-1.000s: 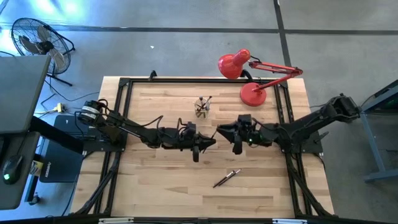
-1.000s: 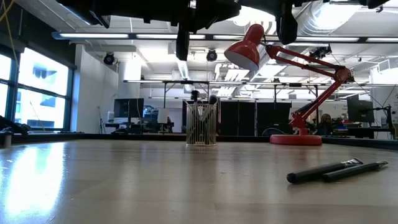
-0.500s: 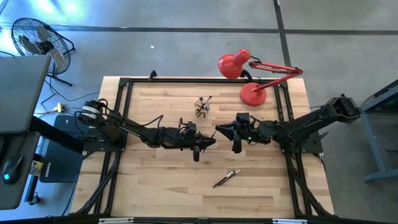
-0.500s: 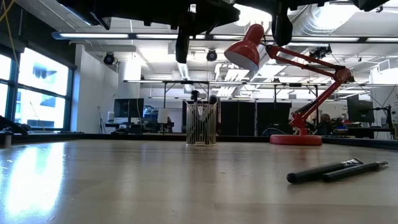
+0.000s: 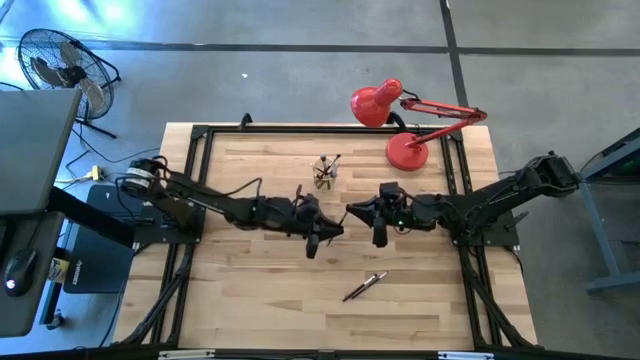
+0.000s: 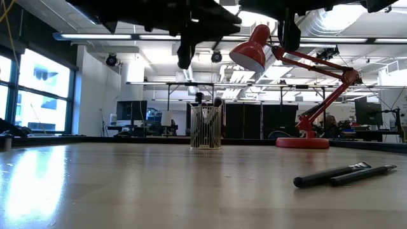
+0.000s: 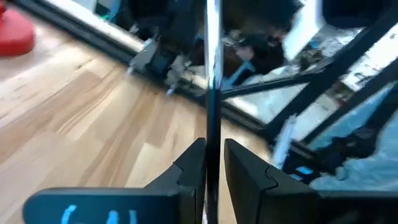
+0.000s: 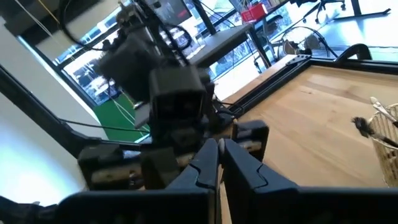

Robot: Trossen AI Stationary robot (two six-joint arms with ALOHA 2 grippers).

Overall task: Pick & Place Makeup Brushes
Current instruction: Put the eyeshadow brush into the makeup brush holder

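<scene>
My two grippers meet tip to tip high above the table's middle. A thin makeup brush (image 7: 213, 93) runs straight out between the fingers of my left gripper (image 5: 335, 226), which stand a sliver apart on either side of it. My right gripper (image 5: 352, 213) faces it with its fingers (image 8: 210, 163) shut. Two more makeup brushes (image 5: 363, 286) lie flat side by side on the wood near the front, also in the low view (image 6: 343, 175). A small clear cup (image 5: 325, 172) stands upright at the far middle with brushes in it. My right gripper is shut on the makeup brush that reaches over from my left gripper. Its own closed fingertips hide the place of contact, so the part it has cannot be told. It comes in level from the table's right. The brush slants up toward my right gripper, well clear of the table.
A red desk lamp (image 5: 405, 120) stands at the far right, its head reaching over the table's far edge. A black frame (image 5: 200, 135) runs around the wooden top. Bare wood lies at the near left and beneath both grippers.
My left hand has turned at the wrist: the dark part hanging under it, upright before, now slants in the low view. The brushes on the table and the cup have stayed put.
</scene>
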